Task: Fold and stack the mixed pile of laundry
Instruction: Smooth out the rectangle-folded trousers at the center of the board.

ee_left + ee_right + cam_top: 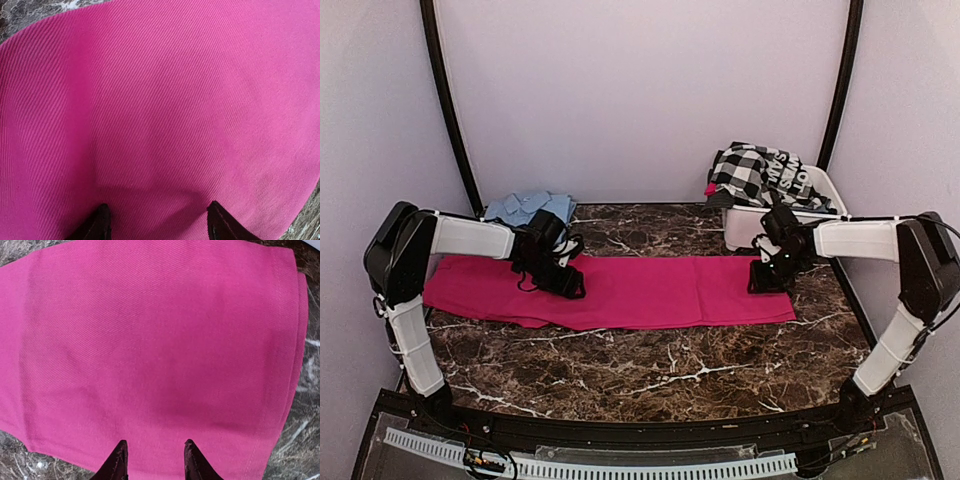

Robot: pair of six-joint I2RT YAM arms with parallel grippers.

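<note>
A checked garment (760, 172) is heaped in the white tub (744, 230) behind the right gripper (766, 280). It is held narrowly parted and the left gripper (570, 287) wider, both over magenta cloth (640, 292).

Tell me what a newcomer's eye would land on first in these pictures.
The bright magenta-pink cloth grabs the eye, spread as a long strip across the dark marble table. The left gripper and right gripper stand over it, one on each half. At back right, a black-and-white checked garment heaps over a white tub.
</note>
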